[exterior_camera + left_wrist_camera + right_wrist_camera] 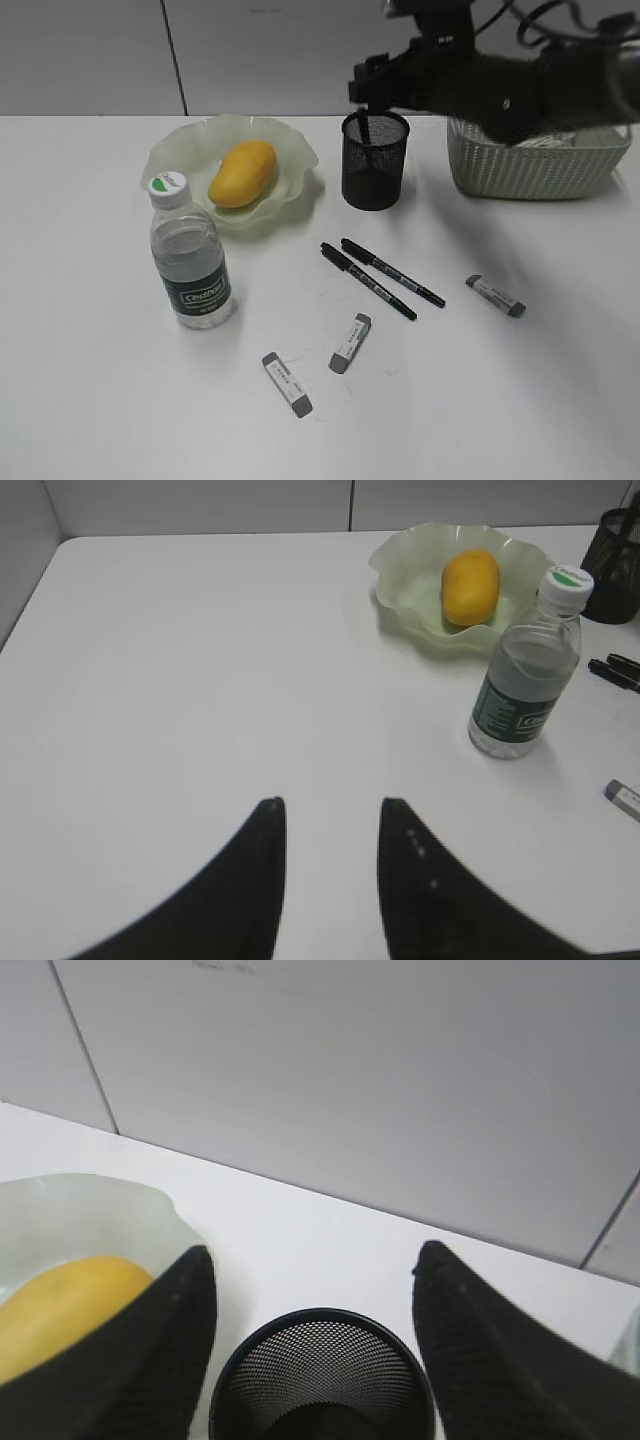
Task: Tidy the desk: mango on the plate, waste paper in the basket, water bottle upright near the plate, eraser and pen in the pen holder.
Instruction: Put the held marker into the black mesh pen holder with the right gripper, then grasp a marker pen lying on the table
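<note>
The yellow-orange mango [241, 172] lies on the pale-green ruffled plate [170, 150]. The water bottle [192, 262] stands upright in front of the plate. Two black pens [368, 281] [392, 272] and three grey-white erasers [287, 384] [350, 343] [495, 295] lie on the white desk [90, 400]. My right gripper [315, 1248] is open and empty right above the black mesh pen holder [322, 1375]; in the exterior view the holder [375, 165] sits under it. My left gripper [332, 805] is open and empty over bare desk. The waste paper is not clearly visible.
The sage-green woven basket [540, 168] stands at the back right, its inside largely hidden by my right arm. In the left wrist view the bottle [525, 675], the plate [400, 575] with the mango [470, 585] and an eraser end [624, 797] lie to the right.
</note>
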Available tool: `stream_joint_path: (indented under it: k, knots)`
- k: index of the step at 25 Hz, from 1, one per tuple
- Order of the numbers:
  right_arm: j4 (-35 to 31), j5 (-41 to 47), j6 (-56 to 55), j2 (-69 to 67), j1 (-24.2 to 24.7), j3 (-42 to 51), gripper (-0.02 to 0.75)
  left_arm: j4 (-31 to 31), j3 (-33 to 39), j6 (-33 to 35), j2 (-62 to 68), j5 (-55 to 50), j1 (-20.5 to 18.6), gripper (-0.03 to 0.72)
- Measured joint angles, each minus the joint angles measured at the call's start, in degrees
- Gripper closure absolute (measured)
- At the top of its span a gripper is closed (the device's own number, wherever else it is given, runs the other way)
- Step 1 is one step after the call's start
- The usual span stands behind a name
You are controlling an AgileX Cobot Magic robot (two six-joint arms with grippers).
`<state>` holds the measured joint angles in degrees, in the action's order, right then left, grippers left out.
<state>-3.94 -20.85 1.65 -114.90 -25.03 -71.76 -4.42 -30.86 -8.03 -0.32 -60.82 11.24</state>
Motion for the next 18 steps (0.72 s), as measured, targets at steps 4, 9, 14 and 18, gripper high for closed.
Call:
stream_joint_path:
  k: [4,9,14,18]
  knots:
    - [3.94,23.6,2.05,14.4,0.0,-0.22,0.254,0.0,0.0,0.0,0.0,0.0,0.0,0.452]
    - [5.85,62.56,2.14,29.82,0.0,1.46,0.27,0.0,0.0,0.0,0.0,0.0,0.0,0.452]
    - [6.04,81.95,-0.73,46.29,0.0,13.9,0.298,0.02,0.0,0.0,2.04,0.04,0.0,0.452]
    - [5.8,85.82,-1.27,63.25,0.0,25.8,0.326,0.62,0.0,0.05,6.24,0.25,0.0,0.449]
